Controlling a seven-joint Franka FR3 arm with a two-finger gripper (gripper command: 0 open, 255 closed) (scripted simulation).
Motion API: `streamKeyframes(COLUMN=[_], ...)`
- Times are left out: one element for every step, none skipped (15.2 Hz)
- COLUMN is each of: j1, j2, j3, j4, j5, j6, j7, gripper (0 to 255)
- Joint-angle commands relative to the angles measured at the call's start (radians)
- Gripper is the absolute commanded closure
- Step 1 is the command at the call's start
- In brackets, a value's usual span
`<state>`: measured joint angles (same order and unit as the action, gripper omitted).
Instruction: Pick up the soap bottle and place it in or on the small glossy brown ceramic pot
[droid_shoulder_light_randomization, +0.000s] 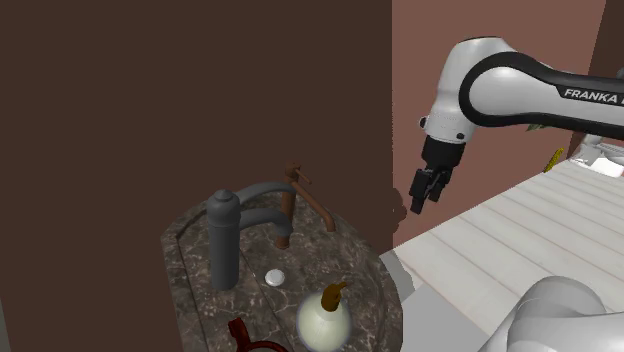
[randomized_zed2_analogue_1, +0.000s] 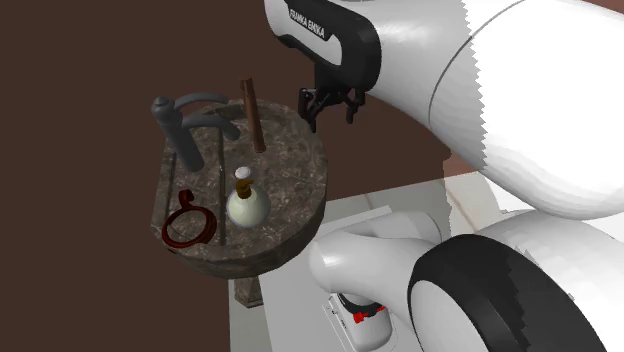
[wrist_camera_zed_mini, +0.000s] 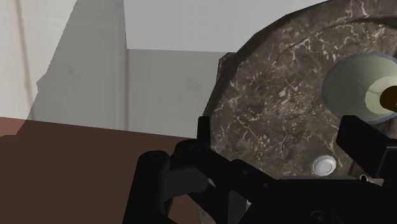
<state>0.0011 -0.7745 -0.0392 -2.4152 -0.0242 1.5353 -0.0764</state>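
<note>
The soap bottle (droid_shoulder_light_randomization: 324, 318) is pale, round-bellied and topped by a brown pump; it stands on a dark marble basin top (droid_shoulder_light_randomization: 200, 290) near its front edge. Just beside it at the shoulder view's left lies the pot, a low dark red-brown ring (droid_shoulder_light_randomization: 238, 328). In the second exterior view the soap bottle (randomized_zed2_analogue_1: 246, 204) stands right of the pot (randomized_zed2_analogue_1: 168, 228). My black gripper (droid_shoulder_light_randomization: 423, 193) hangs open in the air, off the basin's far right side and well above it. From the wrist, the bottle (wrist_camera_zed_mini: 356, 95) lies ahead of the right finger (wrist_camera_zed_mini: 357, 132).
A grey faucet (droid_shoulder_light_randomization: 225, 235) and a brown spout (droid_shoulder_light_randomization: 305, 195) rise at the back of the basin, with a silver drain (droid_shoulder_light_randomization: 275, 276) between them and the bottle. A dark brown wall stands behind. A white slatted surface (droid_shoulder_light_randomization: 520, 230) lies at the shoulder view's right.
</note>
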Motion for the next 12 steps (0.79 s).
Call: streamKeyframes(j1=[0.000, 0.008, 0.016, 0.024, 0.033, 0.042, 0.051, 0.061, 0.071, 0.080, 0.089, 0.099], j2=[0.000, -0.007, -0.012, -0.016, -0.019, -0.019, -0.018, -0.015, -0.010, -0.003, 0.006, 0.017], j3=[0.000, 0.021, 0.042, 0.064, 0.086, 0.108, 0.130, 0.153, 0.176, 0.199, 0.223, 0.247], j4=[0.000, -0.022, -0.042, -0.061, -0.079, -0.096, -0.111, -0.125, -0.138, -0.149, -0.159, -0.167], j5=[0.000, 0.015, 0.030, 0.045, 0.061, 0.077, 0.092, 0.108, 0.123, 0.138, 0.153, 0.167], j6=[0.000, 0.019, 0.039, 0.059, 0.079, 0.101, 0.123, 0.145, 0.168, 0.192, 0.216, 0.241], j7=[0.000, 0.024, 0.048, 0.072, 0.096, 0.120, 0.144, 0.168, 0.193, 0.217, 0.241, 0.265], gripper=[0, 0, 0, 0, 0, 0, 0, 0, 0, 0, 0, 0])
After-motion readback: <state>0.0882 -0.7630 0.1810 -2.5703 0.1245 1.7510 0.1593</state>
